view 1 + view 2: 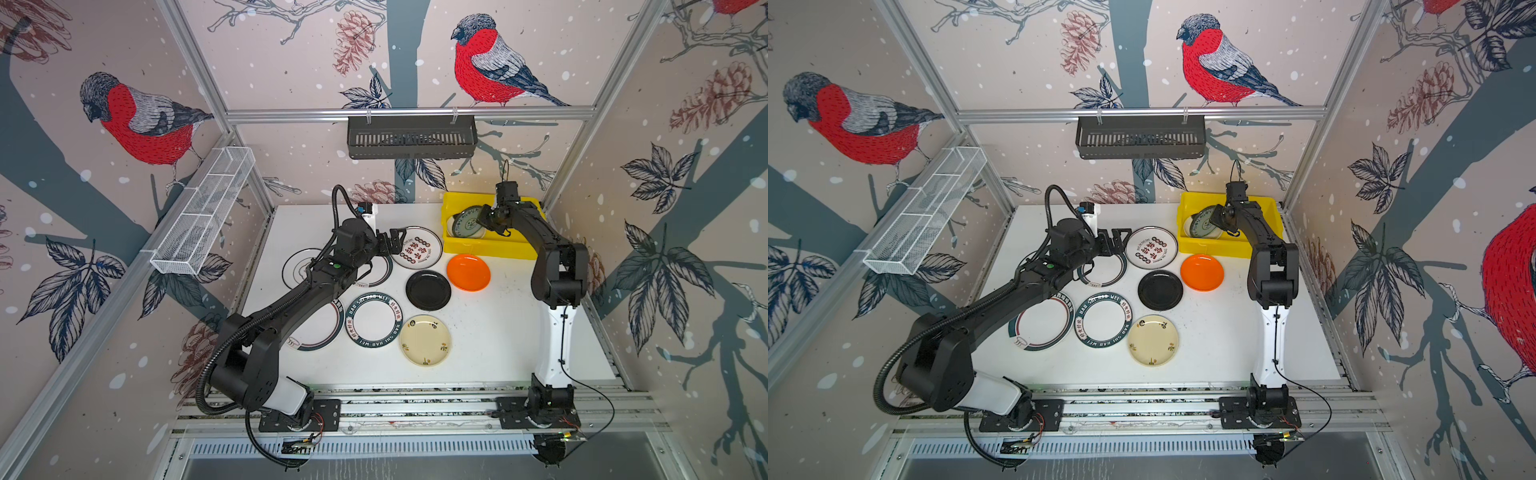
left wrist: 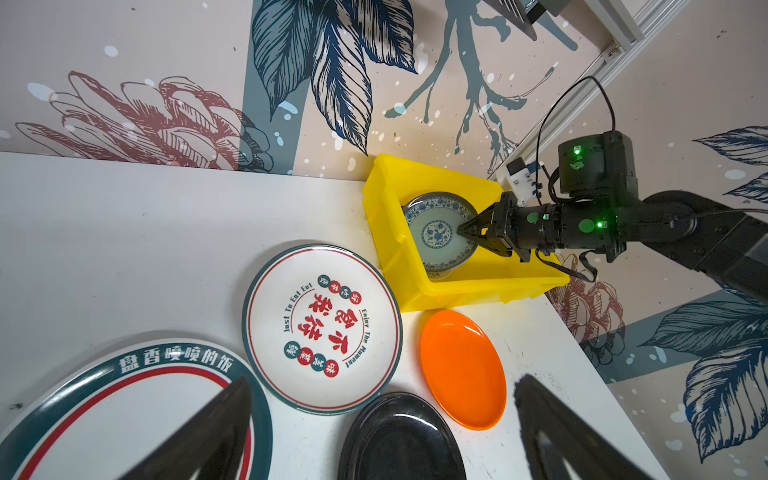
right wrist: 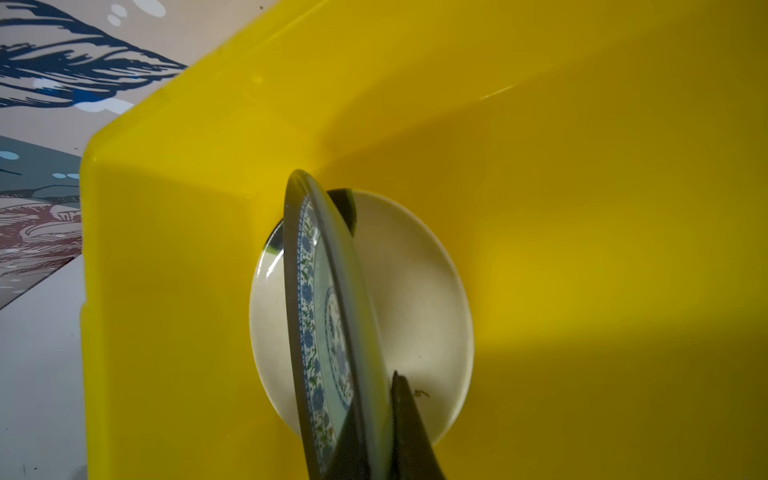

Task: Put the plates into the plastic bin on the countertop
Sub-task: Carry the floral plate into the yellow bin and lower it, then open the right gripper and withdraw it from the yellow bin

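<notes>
The yellow plastic bin [image 1: 486,247] [image 2: 457,286] stands at the back right of the countertop [image 1: 498,332]. My right gripper [image 1: 484,218] [image 3: 376,399] is shut on the rim of a blue-patterned plate [image 1: 467,222] [image 2: 436,232] [image 3: 311,332], held tilted on edge inside the bin above a cream plate [image 3: 415,291] lying on its floor. Several plates lie flat on the countertop: red-character [image 1: 417,252], orange [image 1: 468,272], black [image 1: 428,289], green-lettered [image 1: 374,319], cream floral [image 1: 425,340]. My left gripper [image 1: 394,240] [image 2: 384,380] hangs open beside the red-character plate, holding nothing.
A black slotted basket [image 1: 411,137] hangs on the back rail. A white wire mesh tray [image 1: 203,212] is fixed along the left frame. More green-rimmed plates [image 1: 316,336] lie partly under the left arm. Aluminium rails [image 1: 415,405] edge the front.
</notes>
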Controlling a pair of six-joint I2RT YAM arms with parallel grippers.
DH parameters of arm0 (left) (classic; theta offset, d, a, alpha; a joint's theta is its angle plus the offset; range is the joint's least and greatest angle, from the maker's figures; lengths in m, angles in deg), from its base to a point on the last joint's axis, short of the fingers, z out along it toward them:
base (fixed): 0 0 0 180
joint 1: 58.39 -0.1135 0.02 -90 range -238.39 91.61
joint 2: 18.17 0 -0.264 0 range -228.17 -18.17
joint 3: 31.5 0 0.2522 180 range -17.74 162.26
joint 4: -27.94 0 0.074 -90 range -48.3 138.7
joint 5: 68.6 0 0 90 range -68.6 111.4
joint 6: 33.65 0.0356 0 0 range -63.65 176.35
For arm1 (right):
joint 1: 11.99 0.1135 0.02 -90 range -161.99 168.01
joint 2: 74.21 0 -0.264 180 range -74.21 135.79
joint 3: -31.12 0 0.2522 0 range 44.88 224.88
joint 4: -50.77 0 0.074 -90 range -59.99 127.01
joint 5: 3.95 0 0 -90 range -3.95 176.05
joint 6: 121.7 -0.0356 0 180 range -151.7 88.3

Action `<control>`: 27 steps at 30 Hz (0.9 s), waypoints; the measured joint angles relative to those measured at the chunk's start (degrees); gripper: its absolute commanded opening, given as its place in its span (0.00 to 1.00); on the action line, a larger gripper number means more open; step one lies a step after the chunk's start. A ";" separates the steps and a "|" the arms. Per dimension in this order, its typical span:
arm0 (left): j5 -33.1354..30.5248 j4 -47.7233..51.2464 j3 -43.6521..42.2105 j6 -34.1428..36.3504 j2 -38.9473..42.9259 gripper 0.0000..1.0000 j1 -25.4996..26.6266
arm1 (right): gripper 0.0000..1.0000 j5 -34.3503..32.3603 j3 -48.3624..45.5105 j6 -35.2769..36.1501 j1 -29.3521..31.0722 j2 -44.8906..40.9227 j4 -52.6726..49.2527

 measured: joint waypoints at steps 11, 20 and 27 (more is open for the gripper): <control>-3.19 0.52 1.60 0.44 -1.36 0.98 -0.66 | 0.10 2.49 6.05 0.17 -0.46 5.20 -0.44; -4.13 0.55 3.08 0.44 -3.41 0.98 -0.79 | 0.42 -0.42 3.10 2.75 -0.39 5.16 -4.35; -4.04 0.57 3.08 0.39 -3.61 0.98 -0.83 | 0.73 -0.52 -0.17 2.95 -0.26 3.28 -4.90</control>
